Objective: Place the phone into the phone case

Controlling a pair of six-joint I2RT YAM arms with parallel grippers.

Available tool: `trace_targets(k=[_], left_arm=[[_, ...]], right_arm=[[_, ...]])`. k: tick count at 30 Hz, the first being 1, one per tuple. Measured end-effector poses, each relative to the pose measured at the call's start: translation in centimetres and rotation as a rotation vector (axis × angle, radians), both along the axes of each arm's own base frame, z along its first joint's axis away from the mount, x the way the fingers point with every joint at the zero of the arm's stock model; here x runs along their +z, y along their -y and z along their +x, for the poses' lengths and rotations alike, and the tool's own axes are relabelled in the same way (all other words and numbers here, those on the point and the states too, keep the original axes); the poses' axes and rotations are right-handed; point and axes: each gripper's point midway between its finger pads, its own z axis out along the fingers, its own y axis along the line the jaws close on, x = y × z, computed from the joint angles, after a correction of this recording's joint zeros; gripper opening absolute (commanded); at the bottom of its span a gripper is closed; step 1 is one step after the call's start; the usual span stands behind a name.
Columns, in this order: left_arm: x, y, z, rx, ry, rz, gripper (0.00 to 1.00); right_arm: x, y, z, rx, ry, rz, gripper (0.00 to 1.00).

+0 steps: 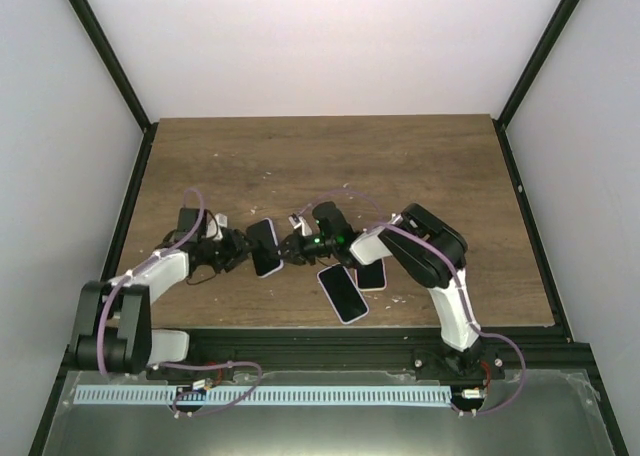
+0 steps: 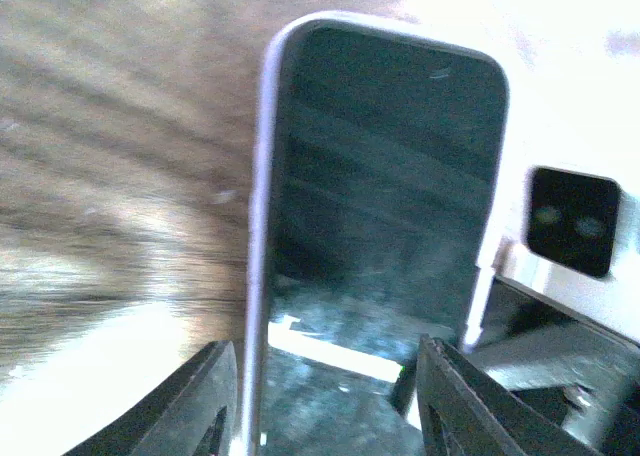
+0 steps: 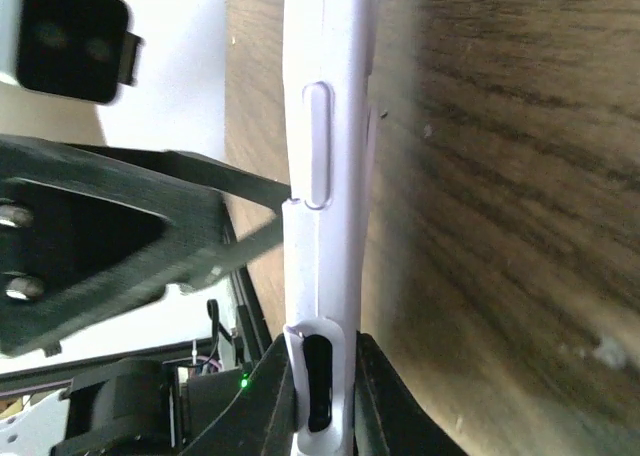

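Top view: left end effector (image 1: pixel 243 249) and right end effector (image 1: pixel 290 244) meet over the middle of the worktop (image 1: pixel 300 156). Only the right one is clenched on the lavender phone case (image 1: pixel 265 248) between them. The phone (image 1: pixel 343 294) lies flat, screen up, near the front edge, just beside a second handset (image 1: pixel 374 276) partly under the right arm.

Left wrist: fingers (image 2: pixel 205 411) flank the case's lower end across its width. There is a dark glossy face inside the rim; cannot tell if it is a screen.

Right wrist: fingers (image 3: pixel 275 401) pinch the case's thin edge, below the side button (image 3: pixel 318 141).
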Motion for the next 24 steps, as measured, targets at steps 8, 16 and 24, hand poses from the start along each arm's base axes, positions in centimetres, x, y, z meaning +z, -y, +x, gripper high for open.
trace_targets(k=[8,16,24], left_arm=[[10.5,0.6,1.7,-0.037,0.294,-0.06,0.76],[17.5,2.4,0.2,-0.119,0.47,-0.219,0.8],[21.6,3.5,-0.8,-0.176,0.569,-0.35,0.79]], right_arm=[[5.9,2.1,0.2,0.005,0.091,0.077,0.05],[13.9,4.0,-2.0,0.069,0.212,0.238,0.06],[17.3,5.2,-4.2,0.119,0.207,0.352,0.06]])
